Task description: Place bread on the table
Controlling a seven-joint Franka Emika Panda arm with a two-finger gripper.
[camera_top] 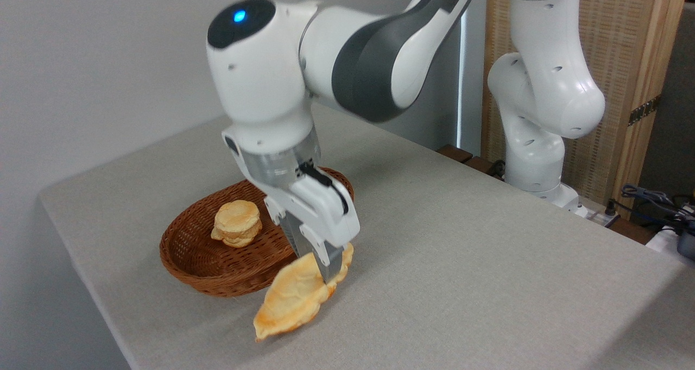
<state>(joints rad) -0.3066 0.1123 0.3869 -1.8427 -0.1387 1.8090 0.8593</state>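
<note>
Bread (296,299): long flat loaf, clamped near its upper end in the claw (330,272), hanging tilted just outside the basket (201,261), low over the counter (461,261); likely being lowered for set-down. Bun (237,223): in the basket, not wanted.

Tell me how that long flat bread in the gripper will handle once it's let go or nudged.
The bread, pinched near one end by the gripper, juts out without drooping, so it is probably fairly stiff and light. Its flat shape suggests it will lie on the table rather than roll. The cloth should keep it from sliding far.
</note>
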